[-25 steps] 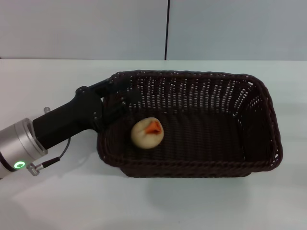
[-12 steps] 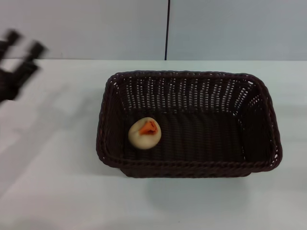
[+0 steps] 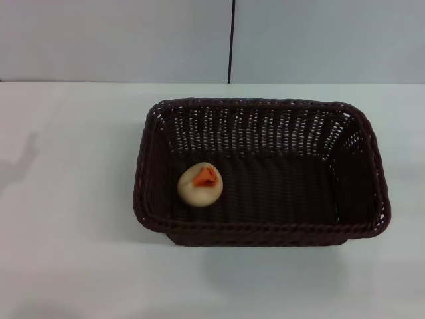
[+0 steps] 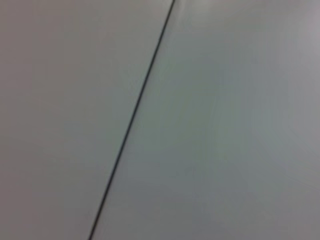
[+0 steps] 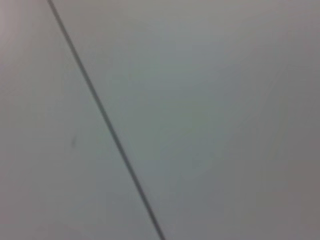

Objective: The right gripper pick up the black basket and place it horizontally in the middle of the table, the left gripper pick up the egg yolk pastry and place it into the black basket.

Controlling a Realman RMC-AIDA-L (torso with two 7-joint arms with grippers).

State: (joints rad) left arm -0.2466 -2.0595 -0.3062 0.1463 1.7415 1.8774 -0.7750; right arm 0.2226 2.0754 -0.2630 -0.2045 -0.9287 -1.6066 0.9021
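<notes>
Cream egg yolk pastry (image 3: 200, 185) lies inside black basket (image 3: 358, 226); neither hand visible.

one black basket (image 3: 262, 232); one egg yolk pastry (image 3: 200, 185); one table (image 3: 73, 219)

Pale grey panelled wall behind a plain white surface

A smooth, pale grey-blue wall (image 3: 119, 40) fills the far side of the head view, split by a thin dark vertical seam (image 3: 232, 40) between two panels. Both wrist views show the same kind of flat grey panel (image 4: 225, 125), each crossed by one slanting dark seam line (image 5: 105, 120). Light is soft and even, leaving only faint shadows (image 3: 23, 156) at the left and in front of the basket.
</notes>
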